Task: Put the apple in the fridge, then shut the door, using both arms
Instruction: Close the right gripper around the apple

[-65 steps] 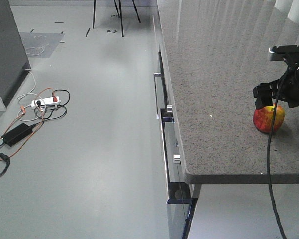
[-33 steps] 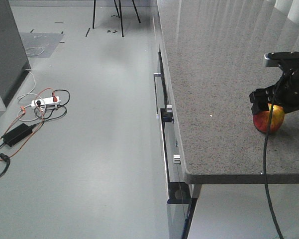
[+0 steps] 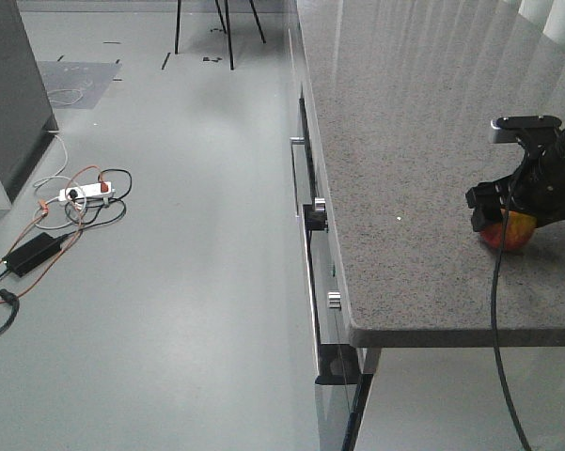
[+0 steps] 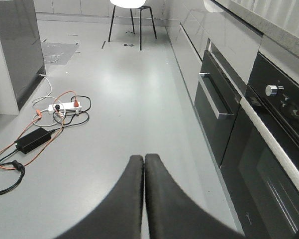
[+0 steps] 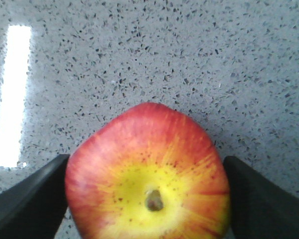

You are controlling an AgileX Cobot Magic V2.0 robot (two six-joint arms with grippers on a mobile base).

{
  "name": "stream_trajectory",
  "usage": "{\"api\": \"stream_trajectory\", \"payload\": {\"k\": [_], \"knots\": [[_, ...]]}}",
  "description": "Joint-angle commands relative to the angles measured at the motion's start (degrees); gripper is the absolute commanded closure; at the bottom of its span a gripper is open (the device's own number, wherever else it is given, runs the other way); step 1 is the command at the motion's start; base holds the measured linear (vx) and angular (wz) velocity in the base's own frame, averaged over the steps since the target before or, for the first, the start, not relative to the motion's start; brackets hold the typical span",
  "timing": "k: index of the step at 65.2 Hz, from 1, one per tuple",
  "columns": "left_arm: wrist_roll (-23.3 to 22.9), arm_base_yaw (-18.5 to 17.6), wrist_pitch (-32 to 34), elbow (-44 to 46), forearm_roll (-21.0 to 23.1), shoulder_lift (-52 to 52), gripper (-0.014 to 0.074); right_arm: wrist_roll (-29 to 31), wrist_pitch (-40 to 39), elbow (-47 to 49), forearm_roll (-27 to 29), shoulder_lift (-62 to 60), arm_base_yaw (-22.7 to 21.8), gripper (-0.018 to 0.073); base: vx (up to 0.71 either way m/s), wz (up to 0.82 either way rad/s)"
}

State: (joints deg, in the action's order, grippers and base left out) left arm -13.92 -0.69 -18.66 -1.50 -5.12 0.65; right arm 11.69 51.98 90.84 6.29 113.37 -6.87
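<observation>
Step in hand: pick-up of the apple [image 5: 148, 184], first part of the task. Nothing placed, door not dealt with.

Right gripper [image 3: 508, 216]: jaws spread to about the apple's width, one finger [image 5: 25, 199] on each flank, the fruit centred between them. Finger edges meet the apple's outline on both sides. Whether the pads press on the skin I cannot tell. The apple sits on the speckled grey counter [image 3: 404, 141] directly under the jaws, not lifted.

Left gripper [image 4: 143, 164]: fingers pressed together, holding nothing, pointing out over the floor.

Apple: red round the shoulders, yellow flaring out from the stem dimple, small dark flecks. Dimple faces up into the wrist camera, so the jaws bear on the flanks. Skin looks smooth and firm; judged likely to slip under a light grip.

Next move, as judged: close until the hold is sure, lift straight off the counter, then carry to the fridge. The fridge cannot be made out with certainty in these views.
</observation>
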Motion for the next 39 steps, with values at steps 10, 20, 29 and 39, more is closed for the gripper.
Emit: {"api": "stream_trajectory", "payload": {"k": [10, 20, 29, 39], "knots": [[-0.4, 0.0, 4.2, -1.1, 0.2, 0.8, 0.0601, 0.5, -2.6, 1.7, 0.0, -2.7, -0.2, 0.0162, 0.0, 0.0], [-0.4, 0.0, 4.2, -1.1, 0.2, 0.8, 0.0601, 0.5, -2.6, 1.7, 0.1, -2.7, -0.2, 0.0315, 0.0, 0.0], [-0.4, 0.0, 4.2, -1.1, 0.2, 0.8, 0.0601, 1.1, -1.8, 1.7, 0.5, -3.0, -0.2, 0.0414, 0.0, 0.0], [-0.4, 0.0, 4.2, -1.1, 0.2, 0.8, 0.0601, 3.7, -1.5, 1.7, 2.5, -5.0, -0.2, 0.0468, 0.0, 0.0]]}}
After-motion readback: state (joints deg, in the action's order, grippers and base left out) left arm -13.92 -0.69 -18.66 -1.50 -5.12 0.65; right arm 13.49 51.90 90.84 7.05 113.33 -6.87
